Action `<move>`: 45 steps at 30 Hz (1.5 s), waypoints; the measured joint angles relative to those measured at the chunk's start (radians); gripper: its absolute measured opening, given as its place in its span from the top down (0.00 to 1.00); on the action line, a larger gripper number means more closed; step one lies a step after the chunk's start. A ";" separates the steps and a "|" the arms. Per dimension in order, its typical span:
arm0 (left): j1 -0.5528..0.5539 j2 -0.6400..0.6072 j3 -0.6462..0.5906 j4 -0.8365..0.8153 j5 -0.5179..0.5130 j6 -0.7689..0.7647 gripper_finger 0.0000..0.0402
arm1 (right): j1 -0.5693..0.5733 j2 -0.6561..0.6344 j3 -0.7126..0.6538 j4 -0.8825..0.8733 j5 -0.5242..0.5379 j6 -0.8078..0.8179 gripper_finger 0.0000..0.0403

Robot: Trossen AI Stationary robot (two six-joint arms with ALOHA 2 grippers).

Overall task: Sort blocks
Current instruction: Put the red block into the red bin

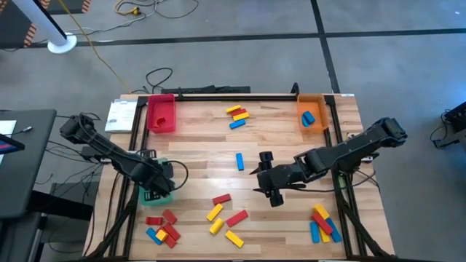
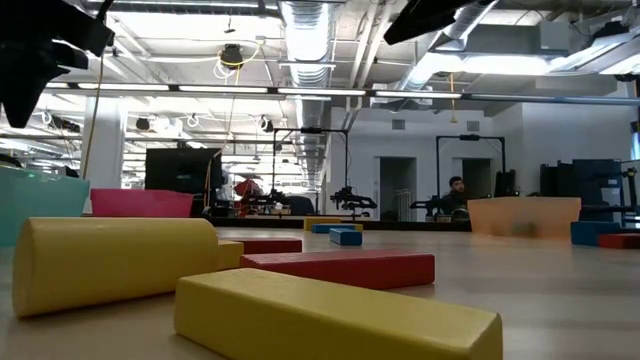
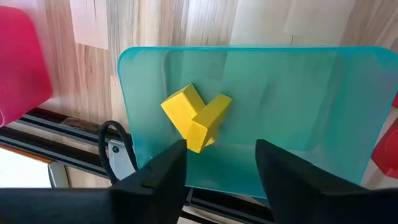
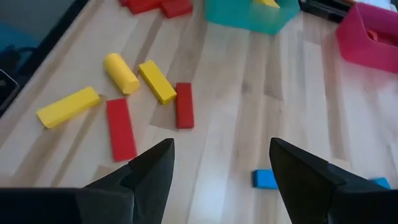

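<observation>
The left claw (image 3: 214, 165) hung open over the teal tray (image 3: 298, 106) holding two yellow blocks (image 3: 194, 115); the right claw (image 4: 221, 165) hovered open above the bench (image 4: 242, 112).

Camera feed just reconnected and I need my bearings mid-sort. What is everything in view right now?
red tray: one, back left corner
orange tray: one, back right corner
teal tray: one, left edge
yellow blocks: two, touching, in teal tray
blue blocks: two, in orange tray
loose blocks: many, red, yellow, blue, grouped across the table
person: one, room behind
left gripper: open, above teal tray
right gripper: open, empty, mid-table
</observation>
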 joint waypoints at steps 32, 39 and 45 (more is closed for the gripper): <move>0.000 -0.034 0.005 0.617 -0.115 0.312 0.44 | 0.077 0.434 -0.106 0.480 -0.234 0.040 0.32; 0.000 -0.032 0.005 0.675 -0.114 0.363 0.44 | 0.075 0.508 -0.106 0.491 -0.234 0.067 0.32; 0.000 -0.032 0.005 0.682 -0.114 0.365 0.44 | 0.075 0.520 -0.105 0.501 -0.229 0.070 0.37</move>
